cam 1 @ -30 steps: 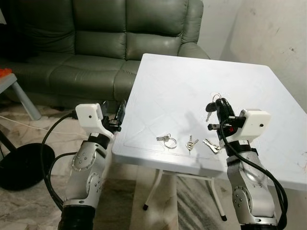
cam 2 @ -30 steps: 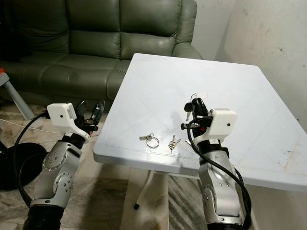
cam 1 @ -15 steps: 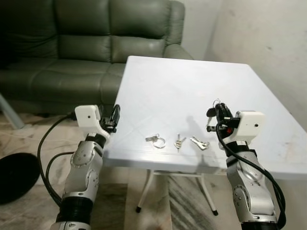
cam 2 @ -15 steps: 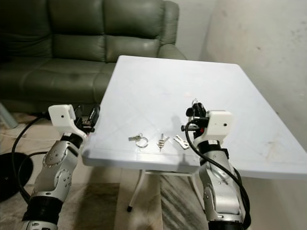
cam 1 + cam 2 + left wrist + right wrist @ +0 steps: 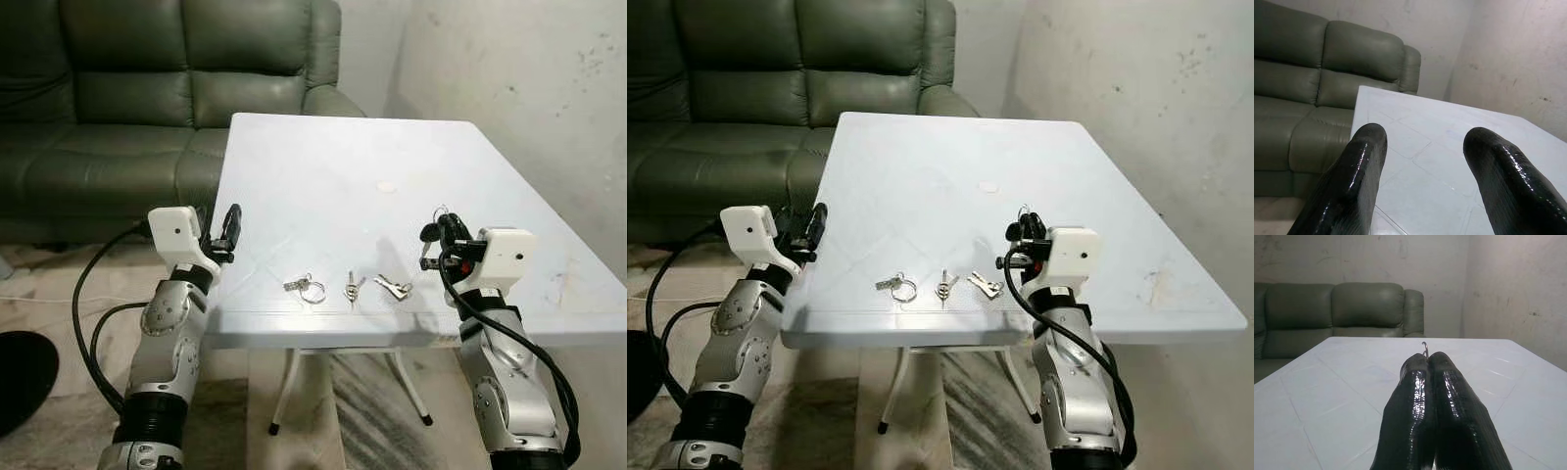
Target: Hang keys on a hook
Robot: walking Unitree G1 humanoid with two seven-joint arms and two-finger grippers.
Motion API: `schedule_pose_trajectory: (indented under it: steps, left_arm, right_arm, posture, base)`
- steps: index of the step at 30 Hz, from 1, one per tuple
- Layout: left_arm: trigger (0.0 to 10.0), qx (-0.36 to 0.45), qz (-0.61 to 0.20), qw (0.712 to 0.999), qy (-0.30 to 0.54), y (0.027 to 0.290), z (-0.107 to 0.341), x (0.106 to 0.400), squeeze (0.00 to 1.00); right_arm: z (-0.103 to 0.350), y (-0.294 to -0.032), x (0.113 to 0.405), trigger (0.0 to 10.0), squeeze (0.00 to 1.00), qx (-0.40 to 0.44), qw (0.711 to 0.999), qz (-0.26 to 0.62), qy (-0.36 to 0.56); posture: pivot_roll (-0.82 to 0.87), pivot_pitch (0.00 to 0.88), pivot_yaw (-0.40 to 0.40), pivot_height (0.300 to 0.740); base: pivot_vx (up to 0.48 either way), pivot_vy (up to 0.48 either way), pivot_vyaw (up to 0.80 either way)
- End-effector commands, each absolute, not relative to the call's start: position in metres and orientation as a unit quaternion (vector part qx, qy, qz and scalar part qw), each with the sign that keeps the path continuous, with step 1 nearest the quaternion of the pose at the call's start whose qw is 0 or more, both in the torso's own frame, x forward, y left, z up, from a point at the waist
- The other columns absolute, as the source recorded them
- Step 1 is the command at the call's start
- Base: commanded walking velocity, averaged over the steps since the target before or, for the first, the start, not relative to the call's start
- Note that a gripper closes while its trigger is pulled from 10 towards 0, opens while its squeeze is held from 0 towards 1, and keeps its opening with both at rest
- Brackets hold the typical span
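Head stereo pair looks forward and down from above the white table (image 5: 333, 176); near edge at 6 o'clock, sofa (image 5: 147, 88) at 11, wall at 2. Both eyes share table, sofa and both arms. Wrist cams sit low and close behind their fingers, looking across the tabletop toward sofa and wall.

White table (image 5: 333, 176) with faint diamond lines; dark green sofa (image 5: 147, 88); silver keys (image 5: 306, 286) left of the black right claw (image 5: 443, 230).
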State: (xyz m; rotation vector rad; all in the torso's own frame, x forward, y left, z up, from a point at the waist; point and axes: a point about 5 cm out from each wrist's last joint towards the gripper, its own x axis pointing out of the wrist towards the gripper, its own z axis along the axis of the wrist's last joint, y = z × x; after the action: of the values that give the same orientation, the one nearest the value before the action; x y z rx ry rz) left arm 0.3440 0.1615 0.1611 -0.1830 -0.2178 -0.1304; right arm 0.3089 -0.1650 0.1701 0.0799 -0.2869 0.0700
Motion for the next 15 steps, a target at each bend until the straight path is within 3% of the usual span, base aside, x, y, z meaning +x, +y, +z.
schedule_pose_trajectory:
  steps: [1, 15]
  left_arm:
    - [10.0, -0.083, -0.065, 0.987, -0.118, 0.1604, 0.1665, 0.3464, 0.0]
    - [10.0, -0.106, -0.072, 0.985, -0.115, 0.1579, 0.1644, 0.3478, 0.0]
  right_arm:
    - [0.1732, -0.1667, 0.3111, 10.0, 0.0, 0.041, 0.988, 0.029, -0.148]
    - [0.1738, -0.1707, 0.3126, 10.0, 0.0, 0.039, 0.988, 0.023, -0.148]
  posture:
    - [-0.03, 0.0, -0.032, 0.74]
    - [-0.04, 0.0, -0.03, 0.74]
  base:
    - [0.0, 0.0, -0.73]
    - [0.0, 0.0, -0.73]
